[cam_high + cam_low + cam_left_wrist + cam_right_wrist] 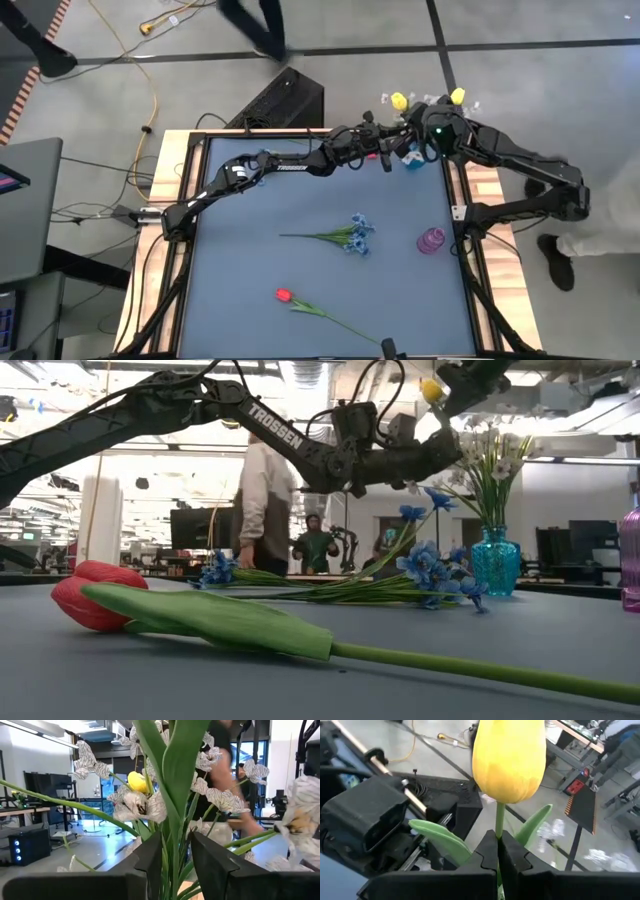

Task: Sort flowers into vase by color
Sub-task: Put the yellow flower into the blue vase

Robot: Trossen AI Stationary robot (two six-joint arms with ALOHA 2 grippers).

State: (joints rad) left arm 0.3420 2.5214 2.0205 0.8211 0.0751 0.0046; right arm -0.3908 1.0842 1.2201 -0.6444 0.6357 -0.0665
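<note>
My right gripper [497, 857] is shut on a yellow tulip [507, 760] and holds it high over the table's far right corner [399, 100]. There a teal vase [496, 560] holds white sprays [495, 450] and green stems. My left gripper [175, 865] reaches in level at these stems with its fingers apart, open, and stems and a leaf [172, 820] stand between them. A second yellow bud [458, 96] shows by the white sprays. Blue flowers [355, 235] lie flat mid-table. A red tulip [283, 295] lies on its side near the front. My right gripper pinches the yellow tulip's thin stem [499, 827] between its two shut fingers, a short way below the bud. The stem stands up out of the fingers with the bud on top, clear of the table. My left gripper has green stems [172, 860] in the gap between its fingers; I cannot tell whether the fingers touch them.
A purple vase [431, 241] stands at the table's right edge. My two arms are close together over the teal vase [412, 160]. A person [268, 500] stands in the room beyond the far edge. Bare table lies at the left.
</note>
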